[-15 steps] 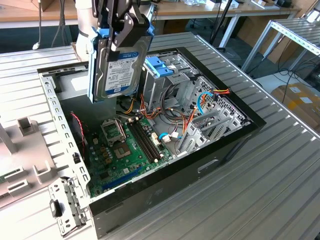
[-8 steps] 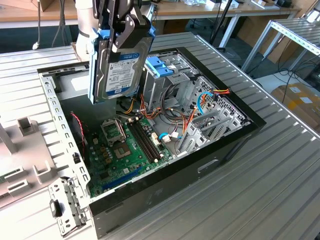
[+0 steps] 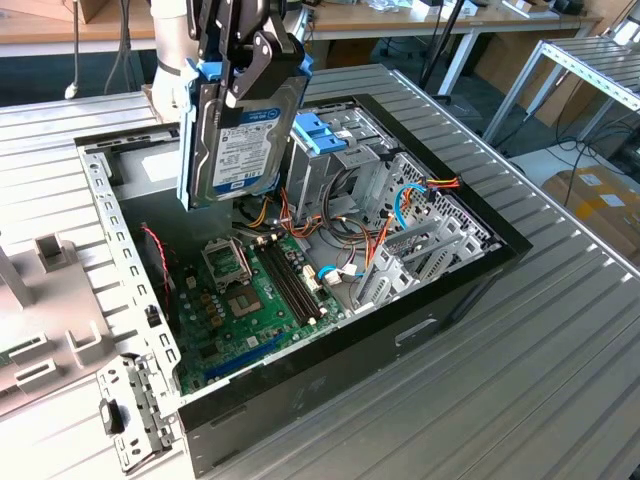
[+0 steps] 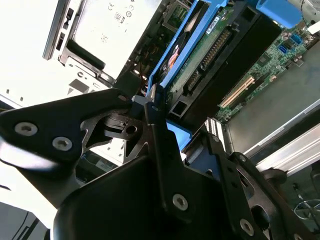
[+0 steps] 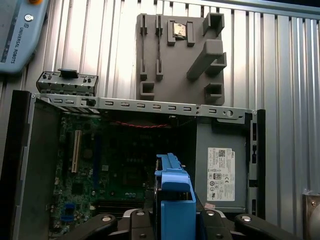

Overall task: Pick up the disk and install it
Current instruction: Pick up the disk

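The disk (image 3: 240,130) hangs on edge above the open computer case (image 3: 440,300), its white-and-blue label facing the exterior view's camera. My gripper (image 3: 250,70) is shut on it from above, black fingers (image 4: 156,135) clamping its flat faces. In the first wrist view the disk's blue rail (image 5: 172,195) points down at the motherboard (image 5: 115,165). The disk hovers over the case's rear half, just beside the drive cage, where a blue bracket (image 3: 320,135) sits.
The case holds the motherboard (image 3: 250,290), loose cables (image 3: 400,200) and a grey power supply (image 5: 222,170). A grey fixture plate (image 5: 182,55) and a small metal bracket (image 5: 67,82) lie on the ribbed table outside the case. Benches stand behind.
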Controlling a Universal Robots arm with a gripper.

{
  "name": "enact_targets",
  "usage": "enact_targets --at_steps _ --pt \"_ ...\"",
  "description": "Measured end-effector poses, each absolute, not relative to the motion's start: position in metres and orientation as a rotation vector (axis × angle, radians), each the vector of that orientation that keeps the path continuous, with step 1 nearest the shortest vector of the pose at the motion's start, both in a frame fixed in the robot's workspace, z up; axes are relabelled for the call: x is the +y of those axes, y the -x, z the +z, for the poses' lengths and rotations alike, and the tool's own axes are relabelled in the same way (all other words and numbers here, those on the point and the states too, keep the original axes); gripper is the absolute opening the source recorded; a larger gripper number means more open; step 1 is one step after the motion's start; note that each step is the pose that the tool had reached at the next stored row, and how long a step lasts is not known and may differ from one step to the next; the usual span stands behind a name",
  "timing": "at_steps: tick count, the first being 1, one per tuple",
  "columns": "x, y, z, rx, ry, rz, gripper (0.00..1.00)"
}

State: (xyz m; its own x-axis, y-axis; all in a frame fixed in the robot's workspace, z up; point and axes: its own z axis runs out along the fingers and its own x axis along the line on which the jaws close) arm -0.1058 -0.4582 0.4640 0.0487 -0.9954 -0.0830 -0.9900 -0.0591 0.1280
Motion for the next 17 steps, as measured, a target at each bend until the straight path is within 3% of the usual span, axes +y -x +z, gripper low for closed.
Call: enact_targets --at_steps 17 --pt "-0.4663 0.1054 0.4634 -2.130 -2.249 -0.231 0.37"
